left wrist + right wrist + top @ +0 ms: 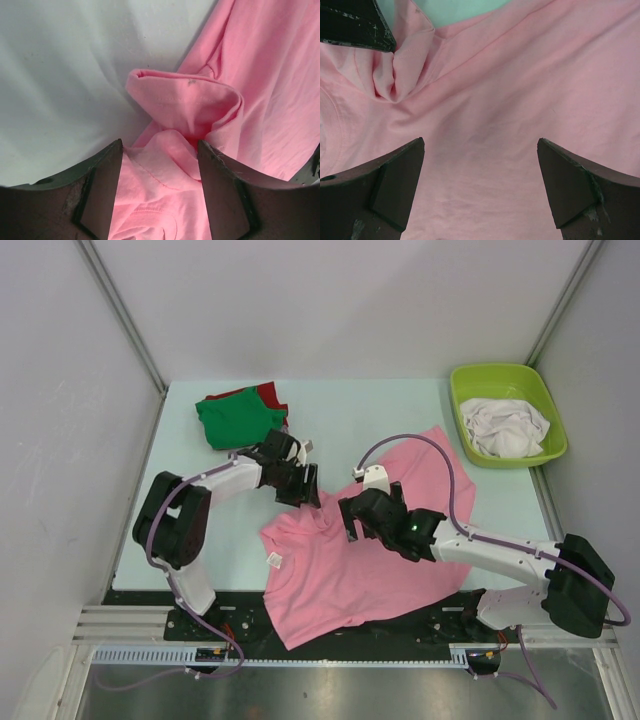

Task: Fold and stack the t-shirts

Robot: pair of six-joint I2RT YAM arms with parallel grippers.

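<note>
Two claws over one pink t-shirt, both spread.

From above: the one pink shirt lies crumpled on the near middle of the table. One green t-shirt sits on one red t-shirt at far left. White cloth, count unclear, fills one lime-green tub at far right. My left claw and right claw meet at the pink shirt's far-left edge. Left wrist: my fingers stand apart with pink cloth loose between them and a rolled hem beyond. Right wrist: my jaws gape wide above smooth pink cloth.

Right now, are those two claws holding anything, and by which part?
Nothing is held. Both the left gripper and right gripper stand open above the pink t-shirt.
</note>
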